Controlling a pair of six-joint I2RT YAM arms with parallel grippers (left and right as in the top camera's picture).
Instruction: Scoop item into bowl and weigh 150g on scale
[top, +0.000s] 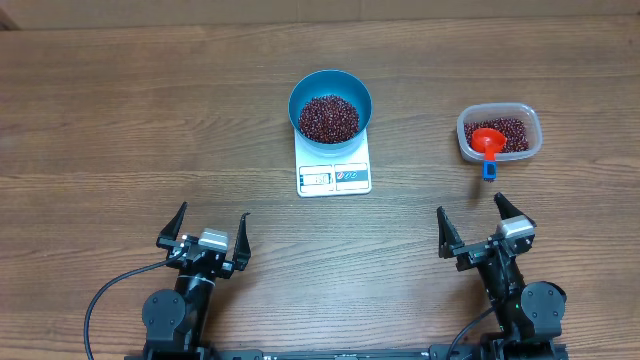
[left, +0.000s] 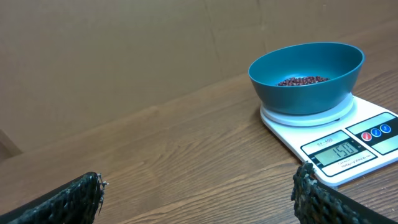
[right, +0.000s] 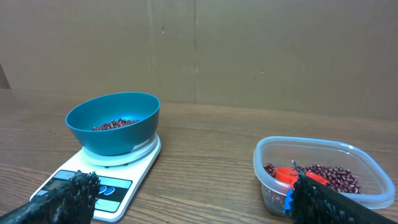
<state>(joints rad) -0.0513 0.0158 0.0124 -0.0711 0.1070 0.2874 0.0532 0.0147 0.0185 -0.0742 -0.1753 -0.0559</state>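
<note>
1. Beans (top: 329, 117) are lying in a maroon heap inside the blue bowl (top: 331, 80), which is sitting on the white scale (top: 335, 178) at mid-table.
2. Its display (left: 339, 150) is showing 150 (legible from the left wrist view).
3. More beans (top: 512, 129) are sitting in a clear tub (top: 533, 135) off to the right, a red scoop (top: 487, 140) resting on them.
4. Left gripper (top: 214, 212) and right gripper (top: 469, 205) are both standing near the front edge, jaws spread wide and gripping nothing, bare wooden table (top: 120, 120) lying between them and the scale.
</note>
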